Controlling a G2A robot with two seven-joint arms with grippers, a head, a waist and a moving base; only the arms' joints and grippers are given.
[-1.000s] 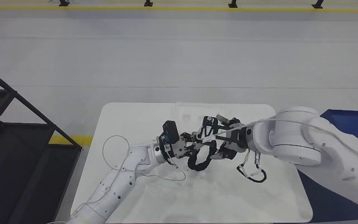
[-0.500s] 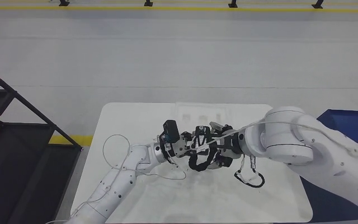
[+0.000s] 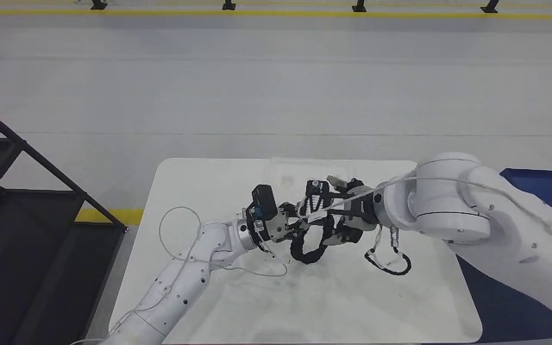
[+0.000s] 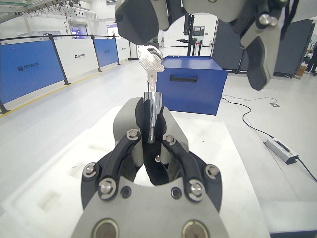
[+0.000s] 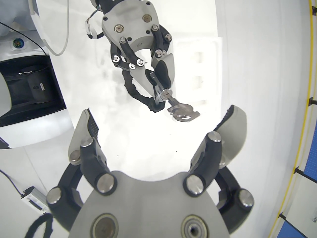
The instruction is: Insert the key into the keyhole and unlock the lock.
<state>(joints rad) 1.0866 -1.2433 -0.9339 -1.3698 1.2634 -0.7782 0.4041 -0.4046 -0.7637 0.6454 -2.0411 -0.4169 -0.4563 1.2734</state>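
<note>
My left gripper (image 4: 151, 122) is shut on the chrome cylinder of the lock (image 4: 154, 111), whose black cable (image 5: 138, 95) loops below it. A silver key (image 4: 151, 61) sits in the keyhole with its head sticking out. My right gripper (image 5: 158, 125) is open just beyond the key (image 5: 183, 112); one pad hovers close over the key head, not touching. In the top view both grippers meet over the middle of the table, left gripper (image 3: 290, 227) beside right gripper (image 3: 321, 205), with the lock's cable (image 3: 309, 247) hanging under them.
A white foam tray (image 4: 49, 174) with recesses lies on the white table (image 3: 198, 198) at its far side. A black cable loop (image 3: 390, 260) dangles from the right arm. A black rack (image 3: 52, 241) stands left of the table, a blue box (image 4: 193, 85) beyond it.
The right arm swung in toward the left gripper half a second ago and has since drawn back a little to the right. The left gripper has kept still with the lock.
</note>
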